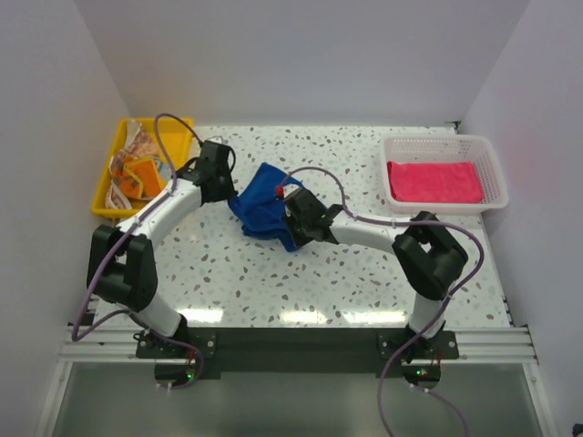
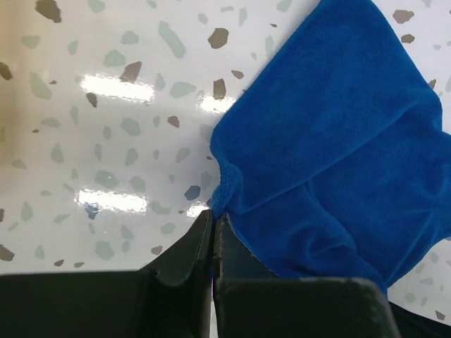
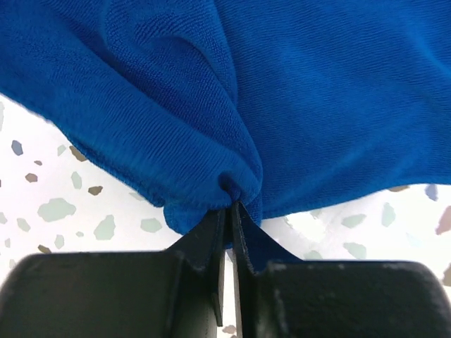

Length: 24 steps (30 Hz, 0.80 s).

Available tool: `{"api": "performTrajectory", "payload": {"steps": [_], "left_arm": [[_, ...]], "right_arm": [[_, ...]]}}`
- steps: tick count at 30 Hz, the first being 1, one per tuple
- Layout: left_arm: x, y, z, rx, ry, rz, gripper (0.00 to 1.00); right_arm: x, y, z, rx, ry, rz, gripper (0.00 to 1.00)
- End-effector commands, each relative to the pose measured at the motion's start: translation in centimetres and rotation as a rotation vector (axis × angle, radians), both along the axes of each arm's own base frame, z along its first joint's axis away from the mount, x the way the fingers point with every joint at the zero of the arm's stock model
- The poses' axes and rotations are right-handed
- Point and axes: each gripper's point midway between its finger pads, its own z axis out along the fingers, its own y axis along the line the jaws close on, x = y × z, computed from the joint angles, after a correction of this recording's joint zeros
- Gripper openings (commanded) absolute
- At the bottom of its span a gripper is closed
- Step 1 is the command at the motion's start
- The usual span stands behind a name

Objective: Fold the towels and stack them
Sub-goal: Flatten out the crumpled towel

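Observation:
A royal blue towel (image 1: 261, 206) lies crumpled at mid-table between both arms. In the left wrist view my left gripper (image 2: 213, 215) is shut on the edge of the blue towel (image 2: 338, 141), and from above the left gripper (image 1: 234, 193) sits at the cloth's left side. My right gripper (image 3: 230, 205) pinches a bunched fold of the blue towel (image 3: 282, 91), and from above the right gripper (image 1: 288, 217) is at the cloth's right side. A folded hot pink towel (image 1: 434, 181) lies flat in the white basket (image 1: 493, 166). Orange and whitish items are heaped in the yellow tray (image 1: 100, 195).
The yellow tray stands at the back left corner and the white mesh basket at the back right. White walls close in the speckled table (image 1: 346, 273) on three sides. Purple cables loop above both arms.

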Motion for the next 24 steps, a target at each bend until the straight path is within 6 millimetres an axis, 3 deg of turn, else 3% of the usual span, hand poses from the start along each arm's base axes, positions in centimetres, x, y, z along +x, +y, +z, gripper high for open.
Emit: {"api": "performTrajectory", "payload": {"steps": [1,5,8,14,24], "left_arm": [[1.3,-2.4,0.2,-0.080,-0.032,-0.033,0.00],[2.1,-3.4,0.5,-0.085,-0.035,-0.048,0.00],[2.5,-3.9,0.6,-0.088,-0.039,-0.053,0.00],[2.9,-4.0,0.9,-0.081,-0.044,-0.052,0.00],[2.9,-3.0,1.2,-0.029,-0.048,-0.036,0.00]], "right_arm": [[0.3,1.4,-0.1,0.071,0.023,-0.017,0.08],[1.0,1.2,0.3,0.081,0.002,-0.046,0.30],[1.5,1.3,1.1,0.081,-0.023,-0.053,0.39],[2.7,1.2,1.4,0.046,-0.056,-0.067,0.39],[3.9,-1.4,2.0,-0.077,-0.146,-0.111,0.38]]}}
